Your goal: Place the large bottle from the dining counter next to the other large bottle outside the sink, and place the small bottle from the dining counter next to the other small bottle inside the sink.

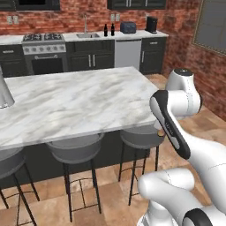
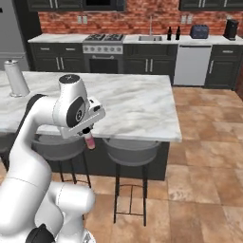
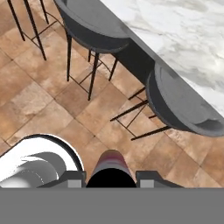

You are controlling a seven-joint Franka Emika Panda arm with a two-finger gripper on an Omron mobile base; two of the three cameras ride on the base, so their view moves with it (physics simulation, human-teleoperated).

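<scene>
The gripper (image 2: 88,136) is clamped on the small bottle (image 2: 89,141) — pinkish, dark-capped, hanging below the fingers, its body between the two tips (image 3: 110,168). It is held above the floor, near the stools (image 3: 181,103), off the near edge of the marble dining counter (image 2: 137,107). Two dark bottles (image 2: 173,33) stand just right of the far sink (image 2: 150,38).

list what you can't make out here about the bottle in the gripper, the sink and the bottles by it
- Held bottle: its upper part sits inside the gripper in the right base view; the hand view crops its top.
- Sink interior: too far and shallow-angled in both base views, so any bottle inside is unseen.
- Two dark bottles beside it: too small to compare sizes.
</scene>
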